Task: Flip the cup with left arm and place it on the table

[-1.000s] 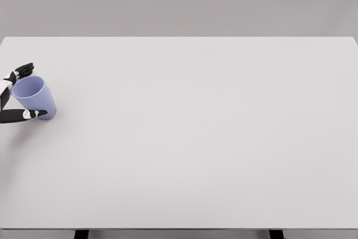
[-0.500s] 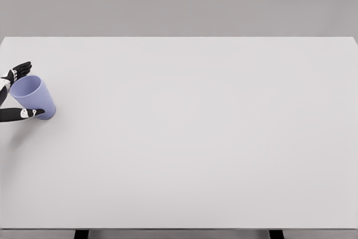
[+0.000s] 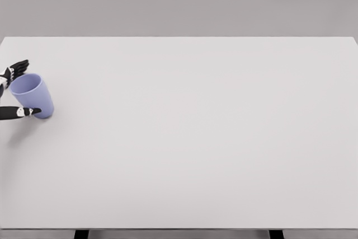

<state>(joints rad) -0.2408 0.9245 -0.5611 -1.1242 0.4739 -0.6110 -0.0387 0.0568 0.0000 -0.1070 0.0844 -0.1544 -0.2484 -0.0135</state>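
I see a small, light purple plastic cup [image 3: 33,95] at the far left side of the big white flat table [image 3: 190,138]. The cup is smooth and plain, with no handle. It is wider at the top and narrower at the bottom. Its open mouth faces up and leans a little toward the left, so I can look down at the rim and a bit of the inside. The inside looks a little darker than the outside wall. The bottom of the cup is at the table top, but I cannot tell if it sits flat or is tipped a bit. A soft grey shadow lies on the table just under and to the left of it.

My left hand [image 3: 12,90] comes in from the left edge, and only part of it shows. It is black with white joints. The hand is wrapped around the cup. The fingers [image 3: 19,65] curl behind the rim on the far side, touching it near the top. The thumb [image 3: 25,112] lies straight along the near side, low down, with its tip pressed to the wall by the bottom. So the cup sits between fingers and thumb, held on both sides.

The table reaches across nearly the whole view. Behind it is a plain grey wall [image 3: 179,1]. Two dark table legs [image 3: 81,233] peek out at the bottom edge.
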